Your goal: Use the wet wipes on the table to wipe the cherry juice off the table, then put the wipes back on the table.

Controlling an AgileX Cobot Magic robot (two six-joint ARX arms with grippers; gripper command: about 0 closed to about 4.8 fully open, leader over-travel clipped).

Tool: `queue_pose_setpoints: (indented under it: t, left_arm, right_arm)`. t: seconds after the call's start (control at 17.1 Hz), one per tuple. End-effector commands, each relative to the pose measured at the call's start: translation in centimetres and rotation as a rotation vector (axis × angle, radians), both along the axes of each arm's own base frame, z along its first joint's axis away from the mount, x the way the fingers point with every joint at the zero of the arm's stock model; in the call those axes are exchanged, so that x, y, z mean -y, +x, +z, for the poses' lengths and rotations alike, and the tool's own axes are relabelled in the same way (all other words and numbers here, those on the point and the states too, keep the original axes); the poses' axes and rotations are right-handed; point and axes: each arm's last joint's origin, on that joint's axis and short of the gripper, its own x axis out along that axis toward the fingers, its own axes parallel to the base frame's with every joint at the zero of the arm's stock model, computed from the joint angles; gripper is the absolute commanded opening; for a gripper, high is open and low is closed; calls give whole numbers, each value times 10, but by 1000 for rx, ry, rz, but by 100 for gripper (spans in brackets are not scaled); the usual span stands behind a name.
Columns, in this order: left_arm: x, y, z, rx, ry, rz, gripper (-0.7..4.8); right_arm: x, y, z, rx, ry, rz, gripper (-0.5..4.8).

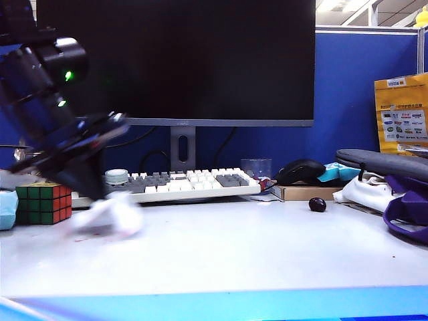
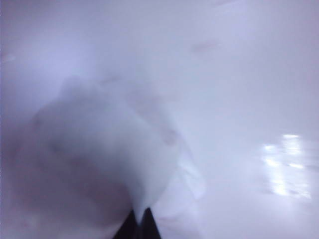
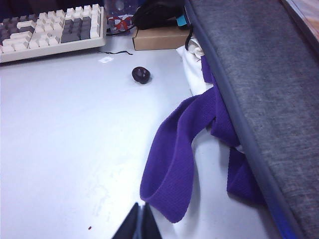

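My left gripper (image 1: pixel 97 196) is down at the left of the table (image 1: pixel 241 257), in front of the Rubik's cube, and is motion-blurred. It is shut on the wet wipes (image 1: pixel 112 215), whose white sheet hangs from the tips onto the table top. In the left wrist view the wet wipes (image 2: pixel 109 149) bulge out from the closed tips of the left gripper (image 2: pixel 138 220). My right gripper (image 3: pixel 141 213) is shut on nothing above bare table near a purple strap. A tiny reddish speck of cherry juice (image 3: pixel 89 228) lies beside it.
A Rubik's cube (image 1: pixel 43 202) stands left of the wipe, with a keyboard (image 1: pixel 180 182) and monitor stand (image 1: pixel 181 148) behind. A dark cherry (image 1: pixel 317 204) lies right of centre. A mouse (image 1: pixel 301 172), grey bag (image 3: pixel 259 74) and purple straps (image 3: pixel 174 154) fill the right side.
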Motion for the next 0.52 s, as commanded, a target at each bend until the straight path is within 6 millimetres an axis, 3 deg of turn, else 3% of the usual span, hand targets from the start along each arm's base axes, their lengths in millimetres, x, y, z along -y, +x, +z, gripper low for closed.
queue_pose_setpoints:
  t: [0.06, 0.23, 0.52]
  left_arm:
    - [7, 2, -11, -57, -43, -51, -5]
    - [9, 5, -33, -118, 23, -35, -5]
    - [-8, -3, -45, -117, 552, -9, -5]
  right_arm:
    - [0, 0, 0, 6, -1, 3, 0]
    - [0, 0, 0, 6, -1, 3, 0]
    - [0, 0, 0, 7, -1, 3, 0]
